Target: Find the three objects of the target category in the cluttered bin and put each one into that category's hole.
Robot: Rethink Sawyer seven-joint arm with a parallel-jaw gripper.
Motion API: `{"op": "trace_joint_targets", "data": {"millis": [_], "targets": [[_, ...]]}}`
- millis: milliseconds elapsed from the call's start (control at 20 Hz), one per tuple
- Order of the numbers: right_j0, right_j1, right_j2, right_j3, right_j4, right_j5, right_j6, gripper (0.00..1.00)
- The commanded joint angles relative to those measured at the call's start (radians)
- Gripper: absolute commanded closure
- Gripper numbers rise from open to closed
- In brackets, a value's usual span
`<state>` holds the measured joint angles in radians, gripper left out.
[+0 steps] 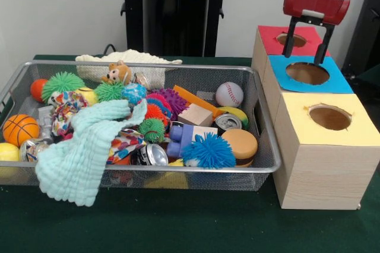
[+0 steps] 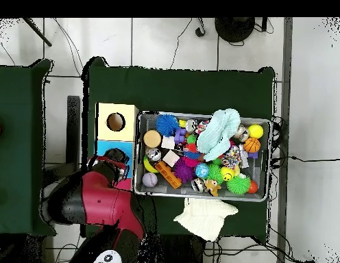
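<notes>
You've got a wire bin [image 1: 264,164] crammed with toys, plus red [image 1: 274,32], blue [image 1: 338,81] and yellow [image 1: 362,131] hole boxes right beside it.

- wire bin [image 1: 268,164]: silver-grey mesh
- cloth [image 1: 89,152] draped over bin's front rim: pale mint green
- basketball [image 1: 19,129] at bin's left end: orange, black lines
- baseball [image 1: 229,94] in bin: white, red stitching
- spiky ball [image 1: 209,151] in bin: blue
- box tops right of bin: yellow [image 1: 356,131], blue [image 1: 279,78], red [image 1: 268,36]
- table cover [image 1: 178,223]: dark green
</notes>
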<state>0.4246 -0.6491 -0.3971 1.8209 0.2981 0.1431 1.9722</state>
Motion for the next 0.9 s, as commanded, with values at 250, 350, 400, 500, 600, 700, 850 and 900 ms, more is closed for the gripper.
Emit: {"op": "trace_joint_targets", "data": {"millis": [250, 350, 400, 500, 600, 700, 850, 900], "targets": [[-0.112, -0.054, 0.024, -0.042, -0.064, 0.22, 0.03, 0.0], [-0.184, -0.076, 0.047, -0.04, -0.113, 0.203, -0.05, 0.0], [-0.226, -0.084, 0.068, -0.035, -0.136, 0.186, -0.081, 0.0], [-0.282, -0.089, 0.103, -0.037, -0.174, 0.153, -0.111, 0.0], [-0.317, -0.087, 0.13, -0.045, -0.21, 0.133, -0.114, 0.0], [-0.356, -0.087, 0.16, -0.051, -0.247, 0.112, -0.115, 0.0], [-0.411, -0.095, 0.198, -0.044, -0.301, 0.079, -0.103, 0.0], [-0.429, -0.098, 0.21, -0.035, -0.32, 0.062, -0.098, 0.0]]}}
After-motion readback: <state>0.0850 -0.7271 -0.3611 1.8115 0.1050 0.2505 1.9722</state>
